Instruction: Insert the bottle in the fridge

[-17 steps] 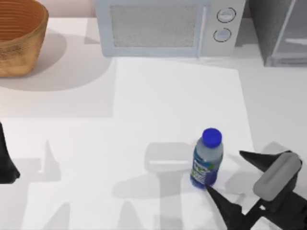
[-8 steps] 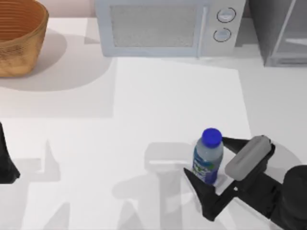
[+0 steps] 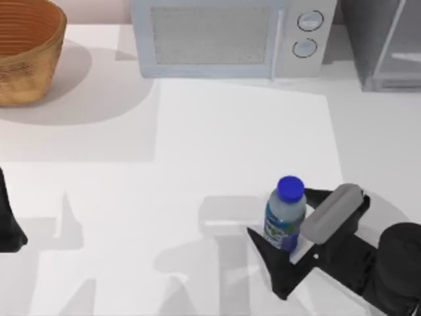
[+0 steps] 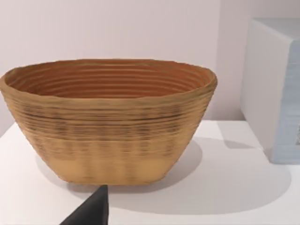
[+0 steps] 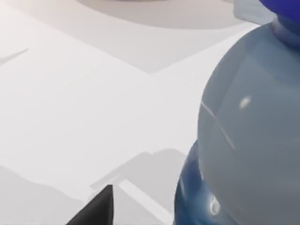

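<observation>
White tabletop [image 3: 217, 138] seen from above, with a lighter rectangular patch across its middle. A woven basket [image 3: 26, 49] sits at the far left corner. A white microwave [image 3: 230, 36] with two round dials stands along the far edge near the middle. The fridge [image 3: 385, 43], dark grey with a light grey frame, occupies the far right corner. The bottle [image 3: 285, 215] stands upright towards the near right of the table, blue cap on top, well apart from the fridge. The right gripper [image 3: 284, 220] reaches in from the near right corner, its two dark fingers spread, one on each side of the bottle's body; whether they touch it I cannot tell. The left arm [image 3: 8, 220] is parked at the left edge, a dark shape partly out of frame.

From the left wrist, the basket [image 4: 108, 122] stands close ahead on the table, with a pale wall behind it and the side of the microwave [image 4: 276, 89] beside it. One dark fingertip [image 4: 91, 211] of the left gripper pokes into the picture, so I cannot tell whether that claw is spread or pressed together.

From the right wrist, the bottle [image 5: 248, 140] looms very close, clear body above a blue label, and one dark fingertip [image 5: 96, 208] shows beside it over the table [image 5: 70, 93].
</observation>
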